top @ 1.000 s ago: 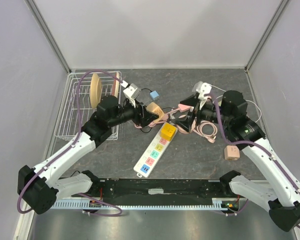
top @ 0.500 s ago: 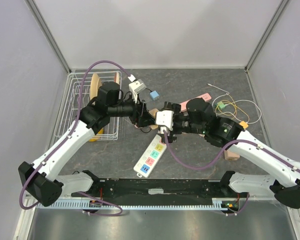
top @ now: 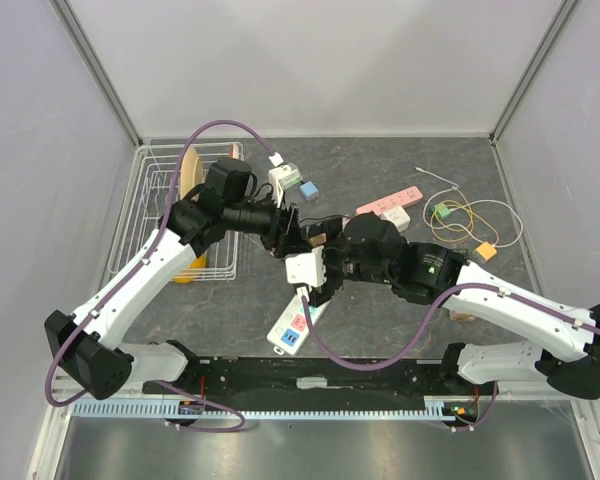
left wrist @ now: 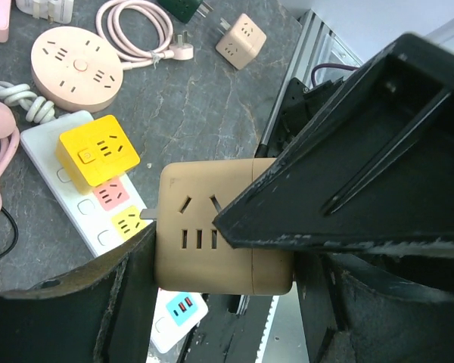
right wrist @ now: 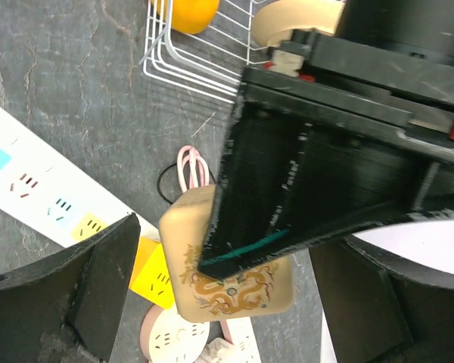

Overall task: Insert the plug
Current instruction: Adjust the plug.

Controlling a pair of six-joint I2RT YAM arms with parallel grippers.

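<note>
1. Right arm (top: 510, 308) has moved a little left and toward the front, near the centre of the tabletop (top: 360, 160). Right hand (top: 318, 288) now hangs over the strip (top: 290, 338), jaws wide open, holding nothing.
2. Left hand (left wrist: 227, 261) has shifted only a little. It stays clamped on the tan plug (left wrist: 189, 219), which looks held in the air above the strip, near the yellow cube (left wrist: 98, 151) seated there.
3. Our read: the hands are meeting at the plug, either for a handover or regrip, or so the right hand can steady the strip. Insertion is not yet begun.
4. Hidden from above: the right arm covers most of the strip, and the plug barely shows between the hands.
5. The left hand blocks only the upper right of the right wrist view, so we can tell that the right hand does not touch the plug.
6. Only one pin (left wrist: 145, 214) shows at the plug's edge. We cannot make out the other pins or the target socket.
</note>
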